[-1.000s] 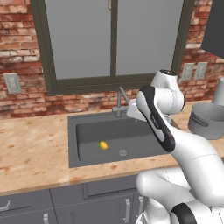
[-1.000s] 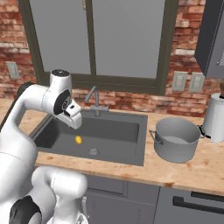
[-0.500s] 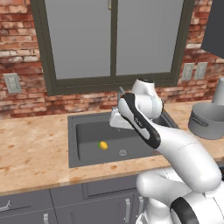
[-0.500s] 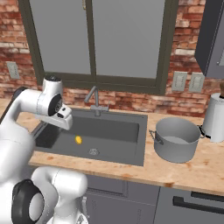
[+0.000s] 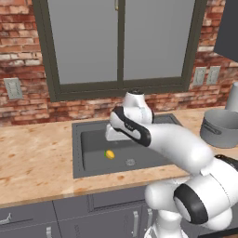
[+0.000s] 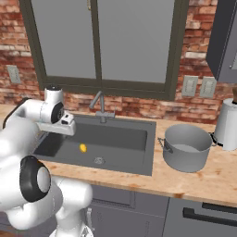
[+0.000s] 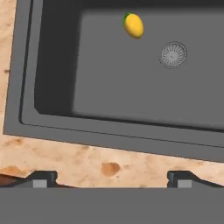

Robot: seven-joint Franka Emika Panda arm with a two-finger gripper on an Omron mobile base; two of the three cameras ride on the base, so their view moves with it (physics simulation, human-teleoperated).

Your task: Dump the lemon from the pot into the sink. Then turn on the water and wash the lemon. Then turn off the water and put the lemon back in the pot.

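The worktop (image 6: 203, 178) was pale brown with speckles and ran across the middle of both base views. The sink (image 6: 139, 159) was cut into it, a big dark grey box shape. In the hand view the sink (image 7: 52, 120) took up the top of the frame, with its near rim slanting across the middle.

The pot (image 6: 186, 147) stood upright on the worktop at the right of the right base view, close beside the sink's right edge. In the left base view the pot (image 5: 219, 128) sat at the right edge of the frame.

The tap (image 6: 98, 104) rose behind the sink, near the middle of its back rim.

The gripper (image 7: 110, 177) hung over the sink's rim. Its two dark tips sat far apart at the bottom of the hand view, with nothing between them.

The drain (image 7: 173, 54) was a small silver ring on the sink floor, at the upper right of the hand view.

The lemon (image 7: 133, 25) lay on the sink floor near the drain, at the top of the hand view. Its long side ran from upper left to lower right there, with a green tip at the upper left end. In the left base view the lemon (image 5: 109, 154) lay left of the drain.
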